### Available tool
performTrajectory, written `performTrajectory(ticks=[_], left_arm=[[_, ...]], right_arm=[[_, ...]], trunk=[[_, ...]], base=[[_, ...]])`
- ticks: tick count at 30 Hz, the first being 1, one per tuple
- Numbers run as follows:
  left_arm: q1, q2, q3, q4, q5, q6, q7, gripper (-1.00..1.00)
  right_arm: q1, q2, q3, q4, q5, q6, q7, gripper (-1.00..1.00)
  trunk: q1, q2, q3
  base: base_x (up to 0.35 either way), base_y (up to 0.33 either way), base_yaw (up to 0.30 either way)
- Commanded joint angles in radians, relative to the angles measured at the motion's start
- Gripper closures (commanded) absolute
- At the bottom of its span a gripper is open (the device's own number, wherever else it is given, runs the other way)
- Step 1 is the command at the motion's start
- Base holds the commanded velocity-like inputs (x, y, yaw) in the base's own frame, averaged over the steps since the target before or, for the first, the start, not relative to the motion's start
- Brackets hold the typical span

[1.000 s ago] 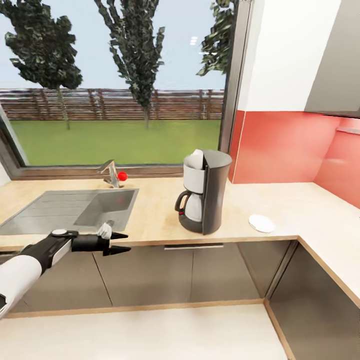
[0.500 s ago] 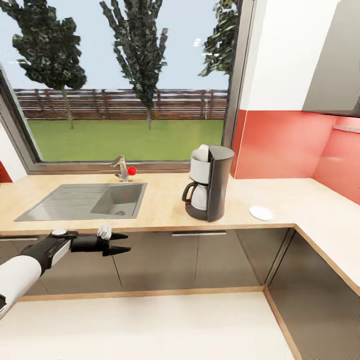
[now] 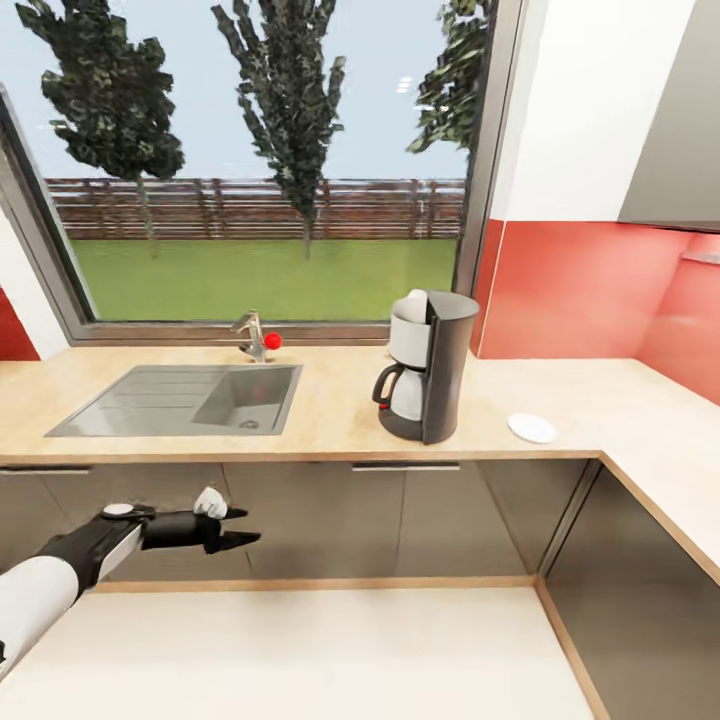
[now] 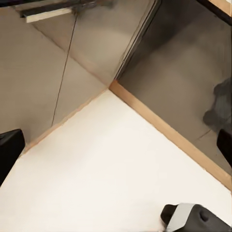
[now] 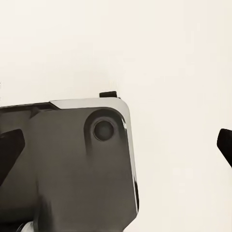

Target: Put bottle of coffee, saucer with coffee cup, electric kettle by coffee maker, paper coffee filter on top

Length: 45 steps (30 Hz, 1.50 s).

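The coffee maker [image 3: 430,368] stands on the kitchen countertop [image 3: 330,420], right of the sink. A white paper coffee filter [image 3: 415,299] pokes up from its basket. The saucer [image 3: 531,428] lies bare on the counter to the right of the machine. My left gripper [image 3: 250,526] hangs open in front of the dark cabinets, below the counter edge, with nothing between its fingers [image 4: 9,151]. My right gripper [image 5: 116,145] is open too, over the robot's own dark base and the pale floor. The bottle of coffee, coffee cup and electric kettle are out of view.
A steel sink [image 3: 190,398] with a faucet [image 3: 253,338] and red knob sits under the big window. Dark grey cabinets [image 3: 400,520] run below the counter, which turns toward me at the right [image 3: 660,470]. Pale floor [image 3: 320,650] lies between me and the cabinets.
The camera has backed away and shifted, so the counter looks farther off. My left gripper sits lower in the picture, now below the counter edge, and is still open.
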Motion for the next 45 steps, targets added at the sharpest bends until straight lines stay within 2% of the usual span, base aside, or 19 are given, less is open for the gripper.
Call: performTrajectory(ticks=[1, 3, 6, 9, 12, 14, 16, 17, 19, 22, 23, 26, 27, 30, 31, 34, 37, 45], left_arm=[[0.015, 0.001, -0.007, 0.001, 0.006, 0.002, 0.040, -1.00], [0.047, 0.002, -0.008, 0.007, 0.003, 0.002, 0.099, -1.00], [0.135, 0.002, -0.011, 0.018, -0.001, 0.002, 0.214, -1.00], [0.205, 0.002, -0.012, 0.021, -0.002, 0.002, 0.288, -1.00], [0.306, 0.002, -0.015, 0.022, -0.003, 0.005, 0.396, -1.00], [0.364, 0.000, -0.016, 0.027, -0.004, 0.013, 0.489, -1.00], [0.433, -0.008, -0.016, 0.063, 0.000, 0.041, 0.628, -1.00], [0.443, -0.017, -0.017, 0.081, 0.002, 0.059, 0.652, -1.00], [0.456, -0.060, -0.015, 0.137, 0.002, 0.107, 0.693, -1.00], [0.462, -0.117, -0.016, 0.208, -0.003, 0.132, 0.757, -1.00], [0.463, -0.127, -0.016, 0.217, -0.004, 0.134, 0.775, -1.00], [0.467, -0.169, -0.016, 0.258, -0.003, 0.140, 0.921, -1.00], [0.469, -0.172, -0.016, 0.263, -0.002, 0.140, 0.951, -1.00], [0.486, -0.199, -0.013, 0.278, 0.007, 0.139, 1.137, -1.00], [0.493, -0.211, -0.012, 0.279, 0.009, 0.139, 1.173, -1.00], [0.547, -0.239, -0.009, 0.282, 0.013, 0.133, 1.225, -1.00], [0.593, -0.253, -0.009, 0.280, 0.015, 0.130, 1.234, -1.00], [0.615, -0.266, -0.006, 0.271, 0.023, 0.131, 1.241, -1.00]], right_arm=[[-0.001, 0.001, -0.001, 0.001, -0.007, -0.003, 0.001, -1.00], [-0.001, 0.003, 0.000, 0.001, -0.006, -0.003, 0.001, -1.00], [-0.001, 0.004, 0.000, 0.001, -0.006, -0.002, 0.001, -1.00], [-0.001, 0.005, 0.001, 0.001, -0.006, -0.002, 0.001, -1.00], [-0.001, 0.005, 0.002, 0.001, -0.006, -0.001, 0.002, -1.00], [-0.001, 0.006, 0.003, -0.001, -0.006, -0.001, 0.002, -1.00], [-0.001, 0.006, 0.006, -0.007, -0.004, 0.001, 0.005, -1.00], [-0.001, 0.004, 0.007, -0.014, -0.003, 0.001, 0.005, -1.00], [-0.001, 0.000, 0.008, -0.060, 0.001, 0.002, 0.007, -1.00], [-0.001, -0.004, 0.009, -0.130, 0.027, 0.004, 0.010, -1.00], [-0.001, -0.004, 0.009, -0.140, 0.036, 0.004, 0.010, -1.00], [-0.001, -0.003, 0.009, -0.209, 0.097, 0.005, 0.011, -1.00], [-0.001, -0.003, 0.008, -0.224, 0.106, 0.005, 0.011, -1.00], [-0.001, 0.000, 0.008, -0.303, 0.134, 0.007, 0.012, -1.00], [-0.001, 0.000, 0.008, -0.311, 0.137, 0.007, 0.012, -1.00], [-0.001, 0.002, 0.010, -0.309, 0.142, 0.006, 0.012, -1.00], [-0.001, 0.002, 0.009, -0.277, 0.144, 0.006, 0.012, -1.00], [-0.001, 0.001, 0.011, -0.245, 0.144, 0.004, 0.011, -1.00]], trunk=[[0.001, -0.002, -0.002], [0.001, -0.002, -0.002], [0.001, -0.002, -0.002], [0.001, -0.002, -0.003], [0.001, -0.002, -0.005], [0.001, -0.002, -0.006], [0.001, -0.002, -0.008], [0.001, -0.002, -0.008], [0.001, -0.002, -0.010], [0.001, -0.002, -0.012], [0.001, -0.002, -0.013], [0.001, -0.002, -0.015], [0.001, -0.002, -0.015], [0.001, -0.002, -0.018], [0.001, -0.002, -0.018], [0.001, -0.002, -0.021], [0.001, -0.002, -0.023], [0.001, -0.002, -0.029]], base=[[0.000, 0.000, 0.250], [0.000, 0.000, 0.261], [0.000, 0.000, 0.270], [0.000, 0.000, 0.273], [0.000, 0.000, 0.268], [0.000, 0.000, 0.261], [0.000, 0.000, 0.259], [0.000, 0.000, 0.258], [0.000, 0.000, 0.258], [0.000, 0.000, 0.258], [0.000, 0.000, 0.258], [0.000, 0.000, 0.258], [0.000, 0.000, 0.258], [0.000, 0.000, 0.258], [0.000, 0.000, 0.258], [0.000, 0.000, 0.258], [0.000, 0.000, 0.258], [0.000, 0.000, 0.258]])
